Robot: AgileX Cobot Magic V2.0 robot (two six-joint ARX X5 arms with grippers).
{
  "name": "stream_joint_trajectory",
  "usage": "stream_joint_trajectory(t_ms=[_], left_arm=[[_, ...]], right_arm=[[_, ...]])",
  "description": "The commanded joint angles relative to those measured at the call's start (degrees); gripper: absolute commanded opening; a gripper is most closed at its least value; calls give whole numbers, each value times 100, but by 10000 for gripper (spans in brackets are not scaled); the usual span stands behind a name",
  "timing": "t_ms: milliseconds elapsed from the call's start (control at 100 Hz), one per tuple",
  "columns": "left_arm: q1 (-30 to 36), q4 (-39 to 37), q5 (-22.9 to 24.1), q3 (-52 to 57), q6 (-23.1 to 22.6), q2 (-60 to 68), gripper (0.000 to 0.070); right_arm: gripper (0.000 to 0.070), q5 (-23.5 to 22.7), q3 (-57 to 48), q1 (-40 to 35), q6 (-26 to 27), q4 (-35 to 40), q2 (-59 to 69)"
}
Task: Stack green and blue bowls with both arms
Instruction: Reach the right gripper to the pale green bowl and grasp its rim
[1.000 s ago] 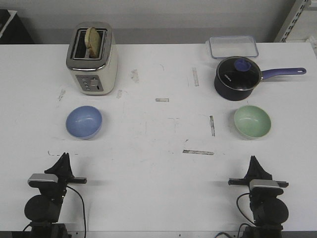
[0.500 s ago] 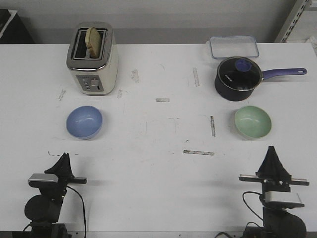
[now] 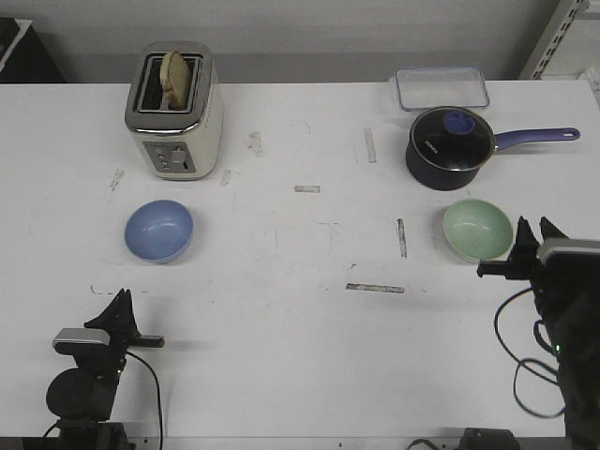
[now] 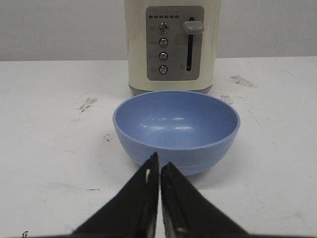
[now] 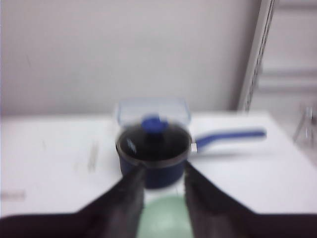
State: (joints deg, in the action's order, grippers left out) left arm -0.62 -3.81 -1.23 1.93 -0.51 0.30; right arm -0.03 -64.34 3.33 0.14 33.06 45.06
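Nearest you, your left gripper [image 3: 120,302] sits low at the table's near left edge, its two fingers pressed together with nothing between them; the left wrist view shows them shut, pointing straight at the blue bowl [image 4: 176,130]. Your right gripper [image 3: 532,232] is raised high over the near right part of the table, and the blurred right wrist view shows its fingers spread apart with the green bowl [image 5: 165,219] low between them, not yet gripped.

Next out, the two bowls rest on the white table [image 3: 300,328], well apart: blue on the left, in front of the toaster [image 3: 174,108], green on the right, just in front of the saucepan [image 3: 450,147]. Both stand upright, mouths facing up; being round, neither has a long axis to line up.

As for progress, I judge the stacking barely begun: neither bowl is lifted or held, so you have both pickups and the nesting left to do.
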Motion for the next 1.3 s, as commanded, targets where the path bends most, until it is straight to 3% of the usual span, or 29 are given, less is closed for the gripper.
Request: stream_joint_trajectory(t_ms=[0,60,160,280,530,860,970,1170,1290], left_arm=[[-2,-61,13,-120,11,-9,1],[-2,-61,11,-120,11,-9,1],[0,-61,11,-120,11,-9,1],[0,-63,9,-120,13,-9,1],[0,-63,9,-120,13,-9,1],[-2,-61,9,-120,11,-9,1],[0,-63,11,-120,11,-9,1],[-2,-63,11,-120,11,-9,1],[0,-63,11,-120,11,-9,1]], right_arm=[[286,9,-330,103,-249,323,564],[306,-4,-522,273,-372,518,968],[436,-221,-608,654,-468,636,1519],[472,-516,-608,1086,-612,688,2092],[495,-789,-608,1687,-1060,682,3305],[490,-966,-605,1731,-1071,369,4669],[416,-962,-605,1690,-1073,341,4935],[14,-962,-603,1690,-1073,295,5047],[0,-957,-605,1690,-1071,291,5023]])
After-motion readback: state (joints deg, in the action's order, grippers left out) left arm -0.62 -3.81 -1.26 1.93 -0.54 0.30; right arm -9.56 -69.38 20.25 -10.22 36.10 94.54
